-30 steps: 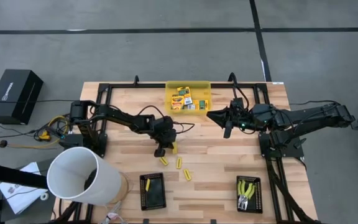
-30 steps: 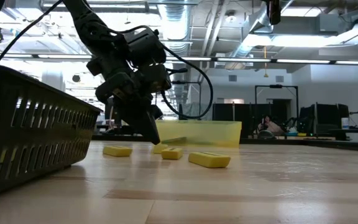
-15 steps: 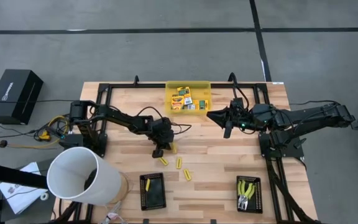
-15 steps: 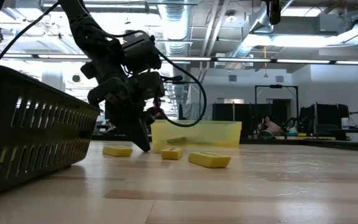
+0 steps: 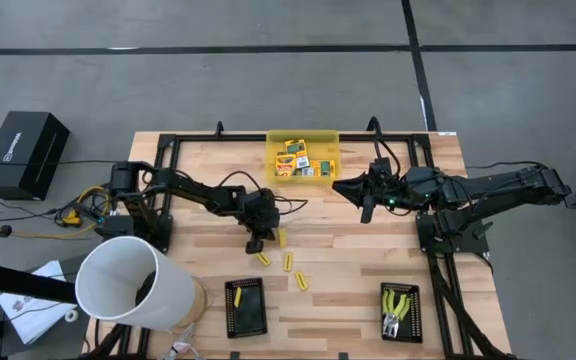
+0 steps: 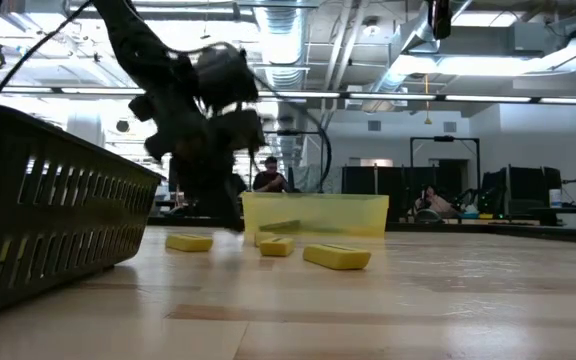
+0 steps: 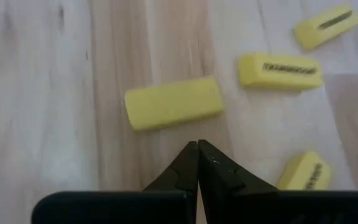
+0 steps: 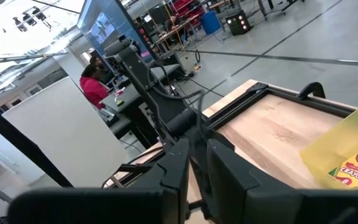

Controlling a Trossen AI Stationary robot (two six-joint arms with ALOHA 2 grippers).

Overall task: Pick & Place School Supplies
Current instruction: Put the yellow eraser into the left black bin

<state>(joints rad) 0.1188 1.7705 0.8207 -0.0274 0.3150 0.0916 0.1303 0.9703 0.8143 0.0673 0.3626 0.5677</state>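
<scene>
The pale wooden plank table carries everything, with a black metal frame around its edges. Off its front left corner stands a large white cylindrical bucket. At the middle of the far edge sits the translucent yellow rectangular bin, holding several small flat yellow-and-green printed boxes. Two black rectangular trays rest near the front edge: the left tray holds one short yellow stick, and the right tray holds the two small metal hand tools with yellow-green handles.

The left arm reaches from the table's left side toward the middle; the left gripper points down at the bare wood with its two dark fingers pressed together, pinching nothing. Just beyond its tips lies one short yellow stick, plain side up and apart from the fingers. Three more printed yellow sticks lie scattered near it on the wood; in the high view these loose sticks sit between the bin and the left tray.

The right arm waits over the table's right half, the right gripper held above the wood just right of the bin, its fingers a narrow gap apart with nothing between them
</scene>
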